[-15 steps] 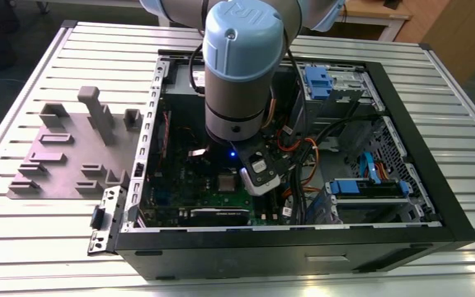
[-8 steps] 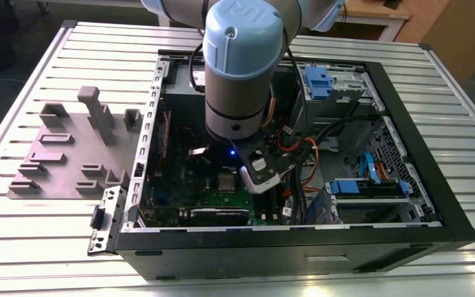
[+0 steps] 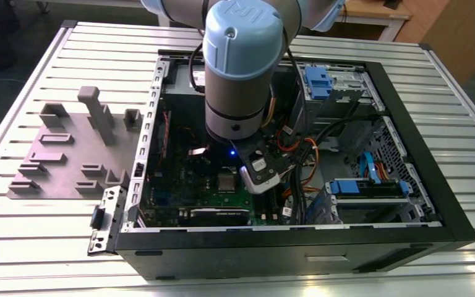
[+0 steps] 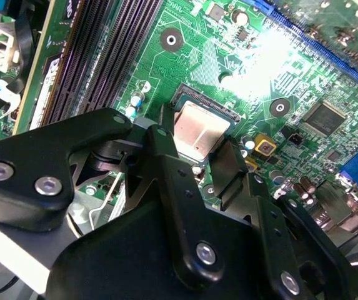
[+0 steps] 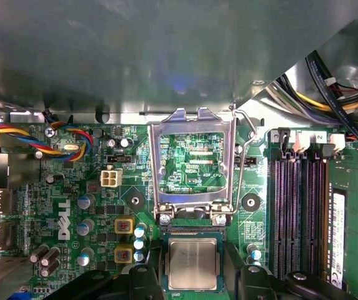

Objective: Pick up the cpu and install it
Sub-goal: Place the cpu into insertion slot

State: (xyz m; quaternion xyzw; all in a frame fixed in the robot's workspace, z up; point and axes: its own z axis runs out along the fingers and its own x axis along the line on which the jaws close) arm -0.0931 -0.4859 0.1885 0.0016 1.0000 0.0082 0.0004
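Seated cpu (image 5: 193, 262), jaws closed

The cpu lay flat in the socket (image 5: 191, 232) of the green mobo (image 5: 66, 187), retention frame (image 5: 194, 159) flipped up beside it. The gripper (image 4: 194, 144) hung over it w/ fingers (image 4: 163, 156) closed on it, one each side.

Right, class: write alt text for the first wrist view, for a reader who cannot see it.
A silvery square cpu sits in its socket on a green motherboard, the gripper closed, its dark fingers either side and gripping it. The socket's metal frame stands swung open beside it, and dark memory slots run alongside.
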